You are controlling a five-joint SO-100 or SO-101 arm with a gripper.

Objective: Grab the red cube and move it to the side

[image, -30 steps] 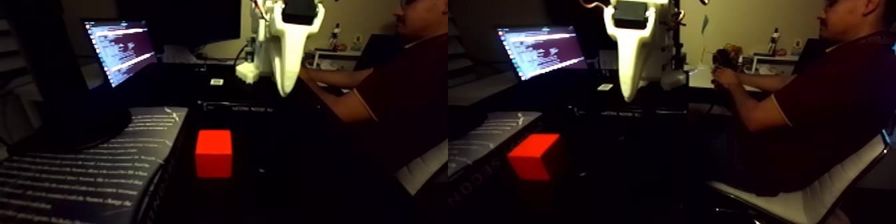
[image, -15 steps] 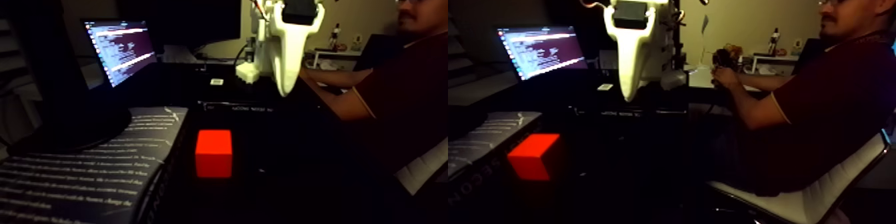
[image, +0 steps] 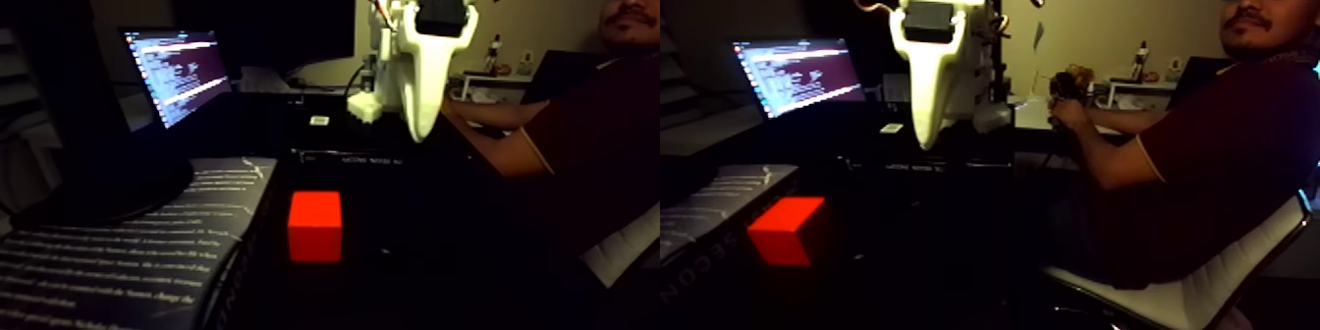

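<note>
In the left half of the fixed view, the white hand (image: 420,130) hangs above the dark worktop (image: 412,255), its tapered finger pointing straight down. Only one white blade reads clearly against the dim room, so I cannot tell whether the hand is open or closed; it grips nothing. The red cube (image: 315,225) sits on the worktop nearer the camera and a little left of the hand, well apart from it, just beside the printed mat (image: 128,255) on its left. That lifted, downward pose seems a ready stance before the descent, so the reach has probably not begun. The cube shows one flat face squarely here, with no long axis to speak of. In the right half, the same cube appears turned, a vertical edge toward the camera and two faces visible, left of and nearer than the hanging hand. A seated person (image: 1208,157) at the far right holds a small device, likely steering the arm.
</note>
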